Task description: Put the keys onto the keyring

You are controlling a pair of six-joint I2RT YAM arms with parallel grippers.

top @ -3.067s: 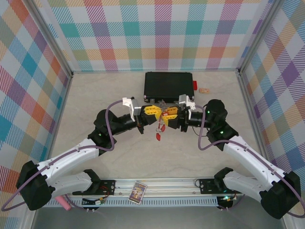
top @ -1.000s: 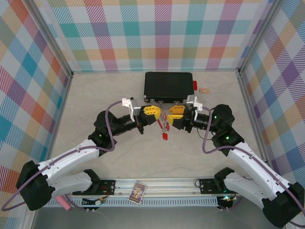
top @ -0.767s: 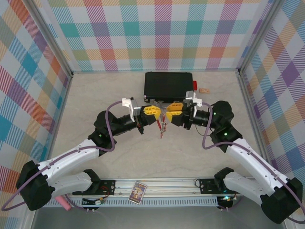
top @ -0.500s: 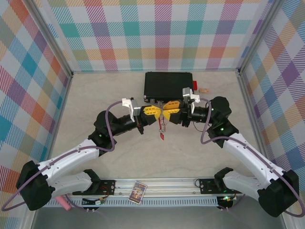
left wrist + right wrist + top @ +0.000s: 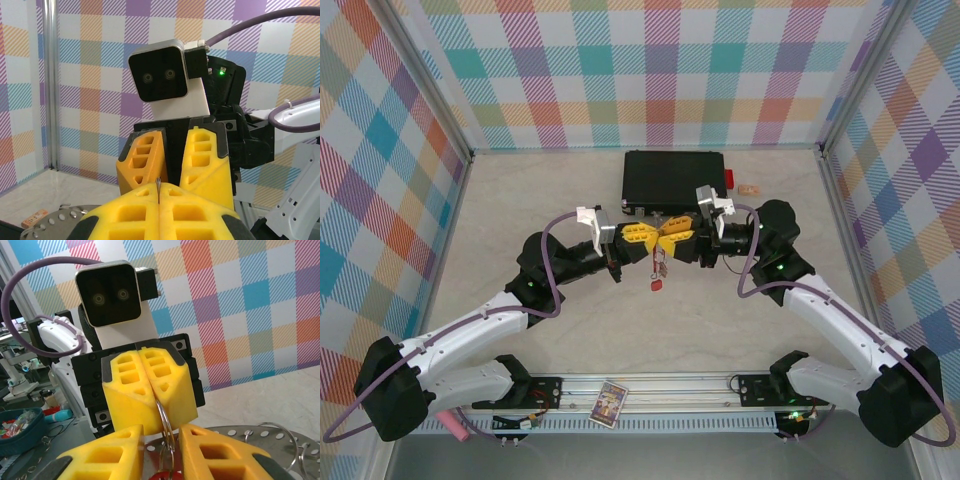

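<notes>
The keyring point(image 5: 660, 262) hangs in the air in front of the black case, a thin silvery wire loop with a red-tagged key point(image 5: 656, 285) dangling from its lower end. My left gripper point(image 5: 650, 240) is shut on the top of the loop. The left wrist view shows its fingers pressed together point(image 5: 159, 200) with a sliver of the wire point(image 5: 158, 184) between them. My right gripper point(image 5: 672, 243) faces it tip to tip. Its jaws point(image 5: 162, 432) stand apart on either side of the keyring wire point(image 5: 164, 417), not touching it. A red piece point(image 5: 165, 475) shows below.
The black case point(image 5: 675, 178) lies just behind the grippers, with a red block point(image 5: 728, 179) at its right side and a small tan item point(image 5: 750, 188) beyond. A perforated metal plate point(image 5: 250, 440) lies under the grippers. A card point(image 5: 610, 402) rests on the front rail.
My right gripper has moved away and back up to the left gripper's tips and is closing its jaws around the loop. The red tag has swung a little. The left arm has stayed put.
</notes>
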